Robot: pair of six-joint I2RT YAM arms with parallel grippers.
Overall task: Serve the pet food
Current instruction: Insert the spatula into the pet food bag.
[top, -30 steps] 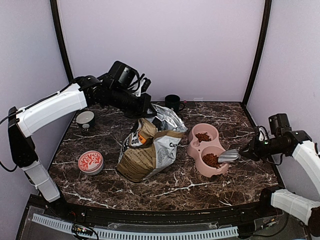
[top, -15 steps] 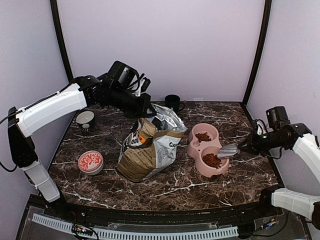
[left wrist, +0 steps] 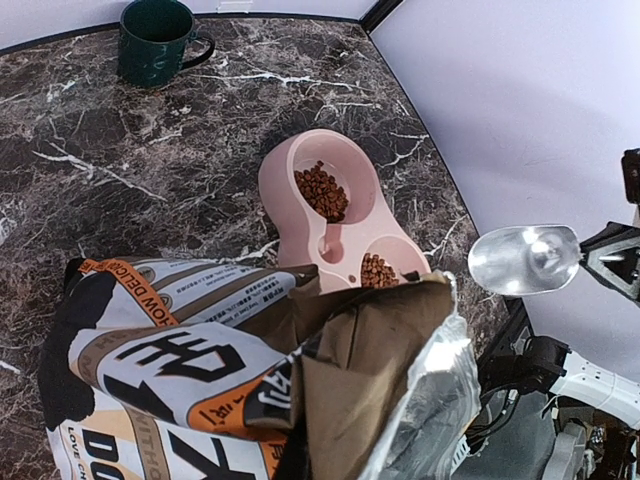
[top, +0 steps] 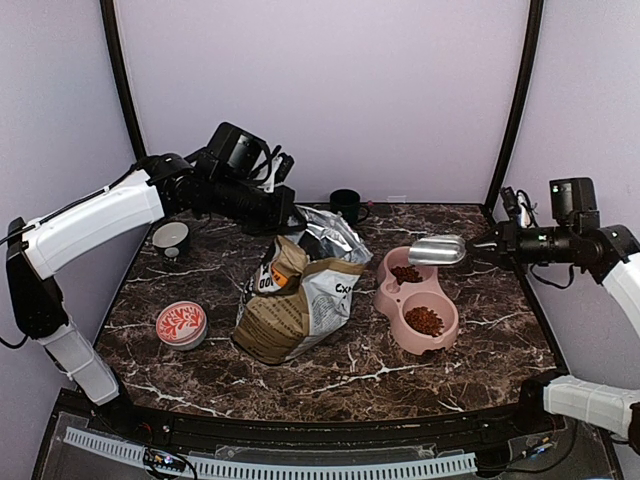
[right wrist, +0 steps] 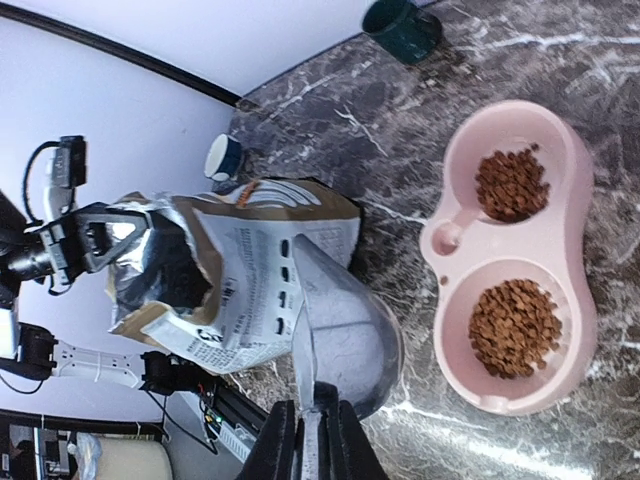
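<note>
The pet food lies as reddish-brown kibble in both wells [top: 406, 273] [top: 424, 321] of the pink double bowl [top: 448, 337], and also shows in the right wrist view [right wrist: 515, 327]. My right gripper [top: 488, 243] [right wrist: 308, 445] is shut on the handle of a silver scoop [top: 437, 250] [right wrist: 345, 330]. The scoop is empty and hangs in the air above the bowl's far right side. My left gripper [top: 290, 214] is shut on the opened top of the tan-and-white food bag [top: 300, 300] [left wrist: 200, 370], holding it up. Its fingers are hidden behind the bag in the left wrist view.
A dark green mug [top: 346, 205] [left wrist: 155, 40] stands at the back by the wall. A red patterned bowl [top: 181, 324] sits front left and a small white-and-dark bowl [top: 171, 238] back left. Purple walls close in three sides.
My right arm has lifted the scoop from the bowl's near well, up and toward the back. The left arm has barely shifted and still holds the bag.
</note>
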